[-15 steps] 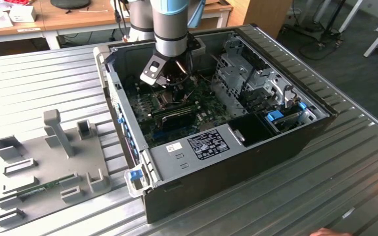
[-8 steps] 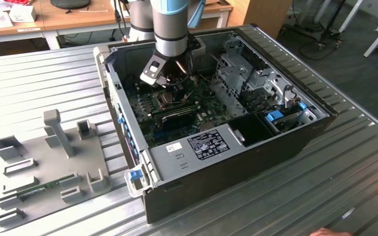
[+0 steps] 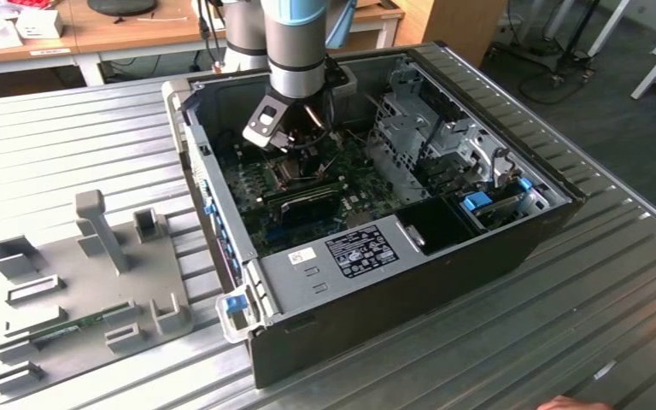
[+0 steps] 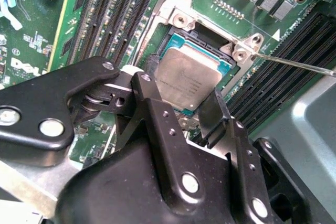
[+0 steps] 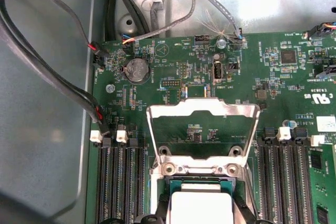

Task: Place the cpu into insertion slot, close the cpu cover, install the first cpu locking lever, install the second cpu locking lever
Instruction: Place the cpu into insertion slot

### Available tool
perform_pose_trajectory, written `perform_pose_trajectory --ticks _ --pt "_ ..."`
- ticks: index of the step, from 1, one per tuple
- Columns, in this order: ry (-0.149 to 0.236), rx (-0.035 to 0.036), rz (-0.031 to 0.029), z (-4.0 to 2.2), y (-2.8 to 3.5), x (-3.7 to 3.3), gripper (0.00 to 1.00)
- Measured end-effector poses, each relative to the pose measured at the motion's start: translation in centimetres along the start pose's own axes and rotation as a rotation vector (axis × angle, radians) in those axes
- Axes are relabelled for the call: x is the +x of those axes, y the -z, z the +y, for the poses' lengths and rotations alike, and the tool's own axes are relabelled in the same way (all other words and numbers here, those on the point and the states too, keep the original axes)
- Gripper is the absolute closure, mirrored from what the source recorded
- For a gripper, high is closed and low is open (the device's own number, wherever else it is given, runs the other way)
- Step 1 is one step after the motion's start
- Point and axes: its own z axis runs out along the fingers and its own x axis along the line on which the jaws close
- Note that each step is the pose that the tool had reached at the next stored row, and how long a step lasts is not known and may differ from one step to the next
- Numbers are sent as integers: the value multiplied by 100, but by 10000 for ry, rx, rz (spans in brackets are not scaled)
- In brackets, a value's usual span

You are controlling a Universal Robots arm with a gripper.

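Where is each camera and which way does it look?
Exterior view: off the arm, looking down into the computer case; the arm reaches in.
Second wrist view: on the arm, looking past the tool at the chip.
First wrist view: on the arm, facing the green board and raised cover; tool's edge shows.
Both wrist views share the chip.

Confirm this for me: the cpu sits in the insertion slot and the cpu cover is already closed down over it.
Not quite. The cpu cover is open, swung back off the insertion slot, as the first wrist view shows. The cpu does sit in the slot.
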Motion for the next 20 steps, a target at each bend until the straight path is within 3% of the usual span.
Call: perform_pose_trajectory --ticks 20 --pt "0 3 -5 -7 -21 -3 46"
